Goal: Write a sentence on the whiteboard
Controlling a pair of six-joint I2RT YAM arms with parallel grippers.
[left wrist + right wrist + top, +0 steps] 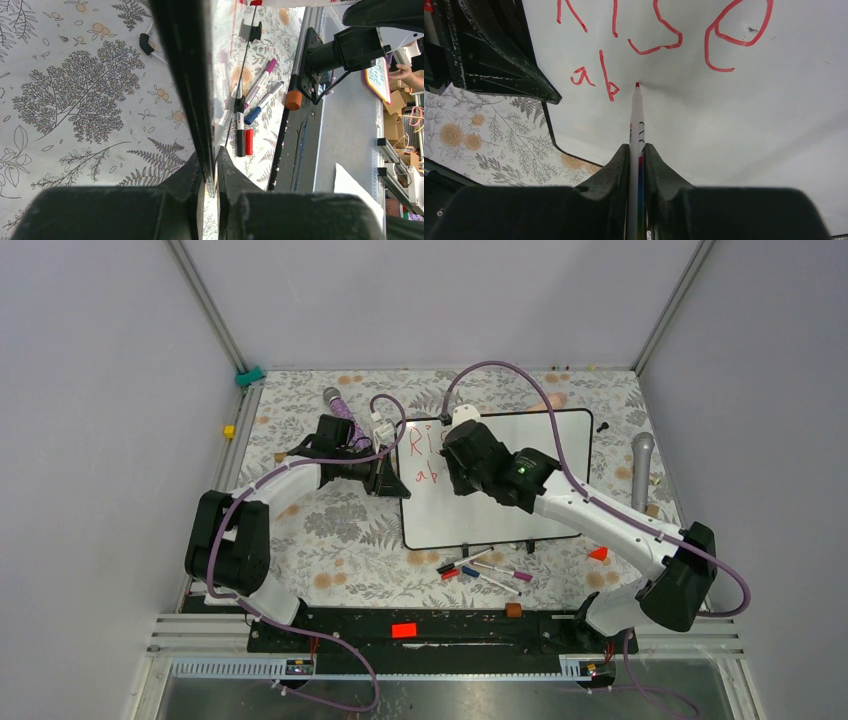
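With right gripper (637,152), pinches white red-tipped marker (637,117), tip touching large glossy white whiteboard (749,125) on floral cloth (484,142); with left gripper (210,165), clamps its rim. Has red handwritten letters (656,48) "Rise ab"; lacks "ove it all".

Legible writing is found on one item only. The whiteboard (749,125) carries a red handwritten sentence (659,40). Its upper line reads "Rise", with the letter tops cut off by the edge of the right wrist view, and its lower line reads "ab". The marker (637,120) barrel bears small black print, too small to read. In the left wrist view, red print on a white strip (300,2) at the top edge is illegible. So is the coloured writing on a small sign (378,80) at far right.
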